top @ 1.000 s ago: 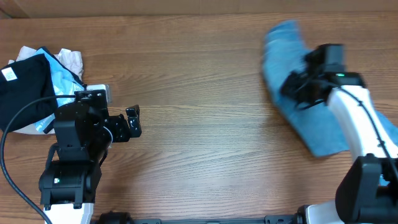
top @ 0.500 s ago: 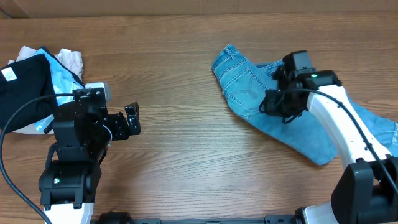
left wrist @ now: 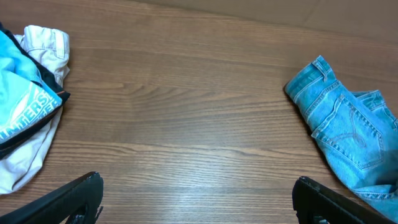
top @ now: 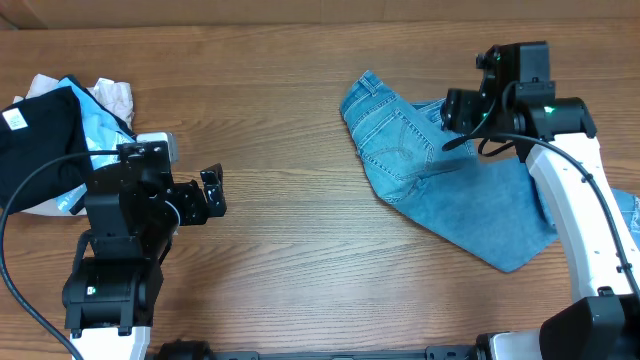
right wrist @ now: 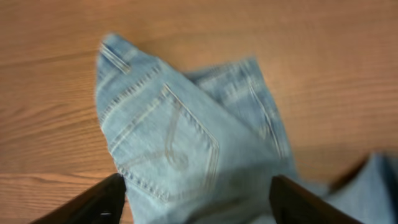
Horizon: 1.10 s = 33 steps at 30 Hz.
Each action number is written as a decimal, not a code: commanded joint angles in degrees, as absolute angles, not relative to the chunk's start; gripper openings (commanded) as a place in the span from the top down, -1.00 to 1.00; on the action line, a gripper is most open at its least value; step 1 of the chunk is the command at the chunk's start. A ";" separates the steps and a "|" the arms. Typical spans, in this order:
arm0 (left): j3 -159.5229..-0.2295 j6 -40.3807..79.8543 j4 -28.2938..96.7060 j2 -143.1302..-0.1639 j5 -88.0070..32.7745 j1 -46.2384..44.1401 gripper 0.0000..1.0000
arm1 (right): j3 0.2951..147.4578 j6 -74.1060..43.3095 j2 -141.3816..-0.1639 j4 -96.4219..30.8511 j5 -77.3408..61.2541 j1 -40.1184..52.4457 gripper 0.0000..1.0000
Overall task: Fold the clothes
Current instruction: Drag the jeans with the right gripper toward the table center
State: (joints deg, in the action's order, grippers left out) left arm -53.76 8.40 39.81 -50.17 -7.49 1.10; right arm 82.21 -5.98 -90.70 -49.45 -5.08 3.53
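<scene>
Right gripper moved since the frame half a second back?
Yes. In the overhead view the right gripper has drawn back off the jeans toward the table's far edge, jaws open, nothing held.

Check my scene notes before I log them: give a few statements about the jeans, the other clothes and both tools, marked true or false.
The jeans lie on the right part of the table. True.
The right tool is shut on the jeans. False: it is open above them, holding nothing.
The left tool is open and empty. True.
The black garment covers the jeans. False: it lies far left, apart from them.
A stitched back pocket faces up. True.
</scene>
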 commanded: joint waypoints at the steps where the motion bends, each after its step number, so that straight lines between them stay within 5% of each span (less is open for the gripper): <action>1: -55.40 7.29 39.59 -50.24 -7.11 0.71 -1.00 | 83.37 2.15 -91.39 -46.22 -9.30 4.14 -0.72; 9: -55.40 7.33 40.05 -50.26 -7.16 0.71 -1.00 | 83.33 18.85 -100.09 -33.89 -12.43 5.48 -0.97; 33: -55.40 7.92 41.98 -52.18 -7.16 0.71 -1.00 | 83.33 21.28 -123.39 -15.38 -21.93 7.11 -1.00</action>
